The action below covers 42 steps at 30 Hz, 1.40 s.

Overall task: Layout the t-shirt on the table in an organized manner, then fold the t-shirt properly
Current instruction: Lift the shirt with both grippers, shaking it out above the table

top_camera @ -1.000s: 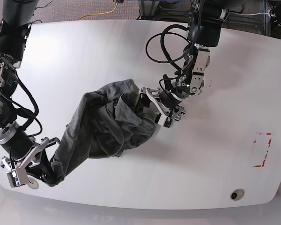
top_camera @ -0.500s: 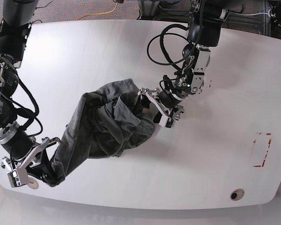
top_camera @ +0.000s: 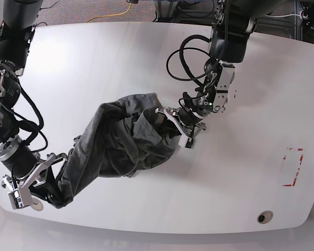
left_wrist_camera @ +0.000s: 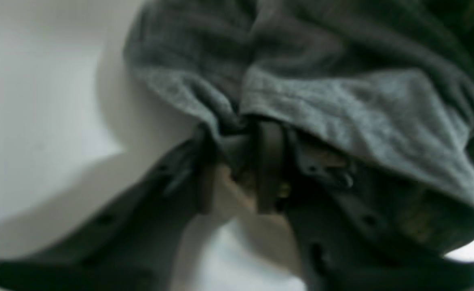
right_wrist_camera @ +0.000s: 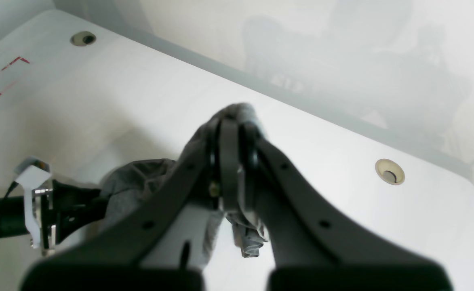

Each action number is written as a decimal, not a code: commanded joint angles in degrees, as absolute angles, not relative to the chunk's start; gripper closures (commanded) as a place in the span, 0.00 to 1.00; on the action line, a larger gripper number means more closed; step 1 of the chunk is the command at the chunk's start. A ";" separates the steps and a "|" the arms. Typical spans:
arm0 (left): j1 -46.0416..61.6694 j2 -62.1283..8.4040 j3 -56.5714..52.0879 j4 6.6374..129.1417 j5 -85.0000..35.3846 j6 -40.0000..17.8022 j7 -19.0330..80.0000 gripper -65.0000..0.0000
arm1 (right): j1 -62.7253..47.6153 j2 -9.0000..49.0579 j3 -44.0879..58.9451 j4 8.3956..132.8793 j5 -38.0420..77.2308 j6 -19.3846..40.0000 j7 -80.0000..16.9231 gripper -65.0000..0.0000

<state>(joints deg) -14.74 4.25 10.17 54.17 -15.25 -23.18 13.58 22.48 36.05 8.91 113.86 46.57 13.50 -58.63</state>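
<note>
We are in the layout step: the t-shirt [top_camera: 120, 141] lies bunched from mid-table toward the near left corner of the table [top_camera: 94, 63]. Our right gripper [top_camera: 51, 194] pinches one end by that corner, and our left gripper [top_camera: 169, 124] is pressed onto a hem mid-table. Next we likely need to pull apart, spreading it flat.

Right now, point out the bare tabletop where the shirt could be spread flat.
The glossy white table is bare along its far side, and between the left gripper and the red tape rectangle. It is crowded front-left, where the bunched heather-grey t-shirt stretches to the right gripper.
</note>
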 commanded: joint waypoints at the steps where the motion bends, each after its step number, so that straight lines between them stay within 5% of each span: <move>1: -16.48 4.62 10.15 54.73 -15.96 -23.43 12.53 0.94 | 23.96 37.14 9.36 114.42 46.73 13.41 -56.84 1.00; 3: -16.57 4.62 10.15 54.64 -15.87 -23.43 12.53 1.00 | 23.96 37.14 9.36 114.42 46.73 13.41 -56.84 1.00; 14: -16.57 4.09 9.98 56.92 -15.96 -23.43 12.53 1.00 | 23.96 37.14 9.54 114.42 46.73 13.41 -56.84 1.00; 42: -24.75 -11.65 10.07 84.79 -15.87 -23.34 17.36 1.00 | 36.09 38.99 9.80 99.21 46.46 14.90 -56.75 1.00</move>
